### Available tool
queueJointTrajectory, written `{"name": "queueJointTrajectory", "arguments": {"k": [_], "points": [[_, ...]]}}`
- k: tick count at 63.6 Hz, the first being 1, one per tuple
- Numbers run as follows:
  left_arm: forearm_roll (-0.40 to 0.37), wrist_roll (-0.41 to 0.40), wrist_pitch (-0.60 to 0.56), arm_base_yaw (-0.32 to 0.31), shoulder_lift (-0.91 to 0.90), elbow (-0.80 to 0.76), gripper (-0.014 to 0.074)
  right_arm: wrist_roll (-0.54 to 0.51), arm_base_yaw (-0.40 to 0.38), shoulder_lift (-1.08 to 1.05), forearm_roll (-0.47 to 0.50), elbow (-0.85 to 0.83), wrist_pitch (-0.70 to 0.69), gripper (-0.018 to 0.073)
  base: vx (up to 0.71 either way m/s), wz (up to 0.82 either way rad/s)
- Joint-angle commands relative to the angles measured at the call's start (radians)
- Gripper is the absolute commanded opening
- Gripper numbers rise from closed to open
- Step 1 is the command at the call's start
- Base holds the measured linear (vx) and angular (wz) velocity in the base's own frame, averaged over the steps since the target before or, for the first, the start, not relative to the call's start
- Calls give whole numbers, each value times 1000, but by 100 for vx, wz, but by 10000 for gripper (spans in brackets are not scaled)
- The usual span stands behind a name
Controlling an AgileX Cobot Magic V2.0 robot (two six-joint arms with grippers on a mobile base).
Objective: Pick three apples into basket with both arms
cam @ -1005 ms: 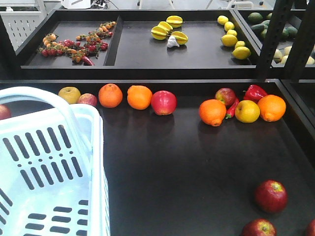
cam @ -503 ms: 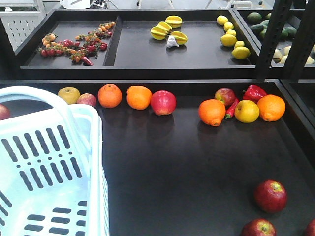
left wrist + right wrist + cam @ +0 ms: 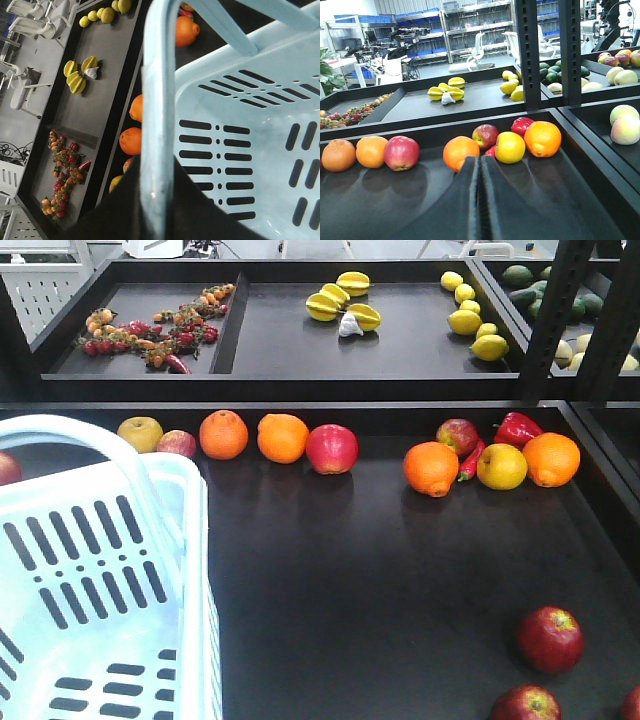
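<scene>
The white basket (image 3: 100, 570) fills the left foreground, its loop handle (image 3: 90, 435) raised. In the left wrist view my left gripper (image 3: 157, 200) is shut on that handle (image 3: 159, 100), which runs up between the black jaws, with the slotted basket wall (image 3: 250, 125) to the right. Three dark red apples lie at the lower right of the tray: one whole (image 3: 550, 638), one cut by the bottom edge (image 3: 526, 705), one at the corner (image 3: 632, 705). My right gripper (image 3: 480, 167) is shut on nothing, low over the tray and facing the back row of fruit. Neither arm shows in the front view.
A fruit row lines the tray's back wall: oranges (image 3: 283, 437), a red apple (image 3: 332, 448), another orange (image 3: 431, 468), a yellow fruit (image 3: 502, 466), a red pepper (image 3: 518, 428). A raised shelf (image 3: 300, 370) with starfruit and lemons sits behind. A black upright post (image 3: 555, 310) stands at right.
</scene>
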Motion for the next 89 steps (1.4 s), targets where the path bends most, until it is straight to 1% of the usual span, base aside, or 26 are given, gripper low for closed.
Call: {"name": "queueJointTrajectory", "arguments": {"k": [1, 24, 38, 48, 52, 60, 64, 70, 75, 81, 89], "points": [[8, -12, -88, -6, 1, -28, -6, -6, -2, -4, -7, 13, -73, -9, 0, 0], [8, -12, -89, -6, 1, -28, -6, -6, -2, -4, -7, 13, -73, -9, 0, 0], [8, -12, -122, -6, 1, -28, -6, -6, -2, -4, -7, 13, -73, -9, 0, 0], [8, -12, -105, -6, 1, -28, -6, -6, -2, -4, -7, 13, -73, -9, 0, 0], [8, -12, -116, -6, 3, -28, -6, -6, -2, -4, -7, 13, -73, -9, 0, 0], [8, -12, -173, -6, 34, -28, -6, -6, -2, -4, -7, 13, -73, -9, 0, 0], [8, 2, -190, -6, 55, -28, -6, -6, -2, -4, -7, 13, -73, -9, 0, 0], [8, 41, -202, -6, 123, -28, -6, -6, -2, -4, -7, 13, -73, -9, 0, 0], [8, 46, -236, -6, 192, -28, -6, -6, -2, -4, -7, 13, -73, -9, 0, 0], [8, 46, -311, -6, 284, -28, -6, -6, -2, -4, -7, 13, -73, -9, 0, 0], [8, 51, -470, -6, 406, -28, -6, -6, -2, -4, -7, 13, -73, -9, 0, 0]]}}
